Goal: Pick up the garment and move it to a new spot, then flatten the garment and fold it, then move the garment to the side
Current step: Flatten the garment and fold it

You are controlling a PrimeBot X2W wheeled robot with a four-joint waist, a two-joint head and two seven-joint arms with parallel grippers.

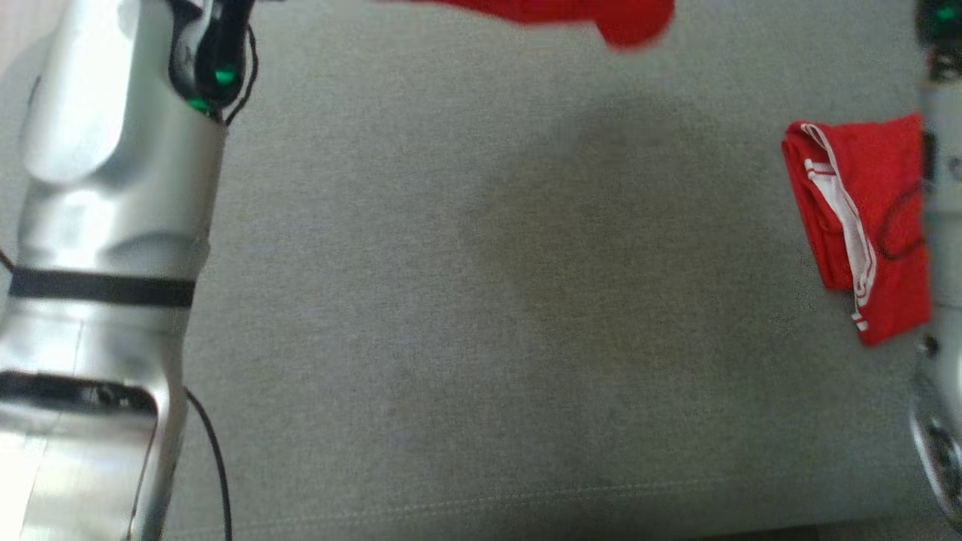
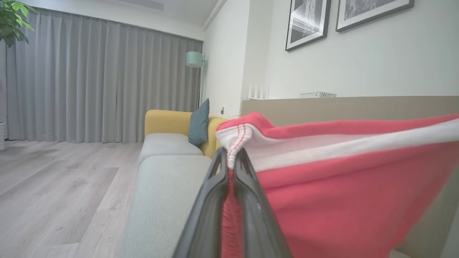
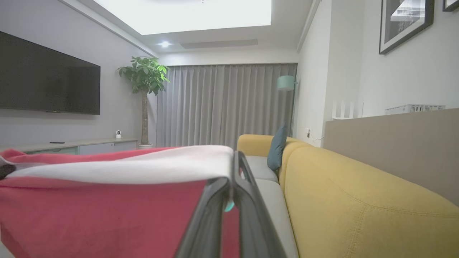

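Two claws each pinch one end of a red garment with a white band, holding it up off a grey sofa seat. In the left wrist view the left claw has its dark fingers pressed together on a stitched white corner of the cloth. The fabric runs away from it toward that view's right side, pulled fairly taut. In the right wrist view the right claw is likewise closed tight on the white band, with the cloth stretching off toward that view's left. So the garment's long axis runs from one claw across to the other, side to side in front of the robot. Neither arm is nearer, since both have hold of it. In the head view a blurred red strip of it shows at the top edge, over the far part of the seat, between the silver left arm and the right arm. Bare grey cushion lies below the cloth and toward the robot. A second red item with white trim lies folded on the seat, just beside the right arm. The coming move is probably to lower the spread garment down and toward the robot onto the bare cushion, clear of the folded piece
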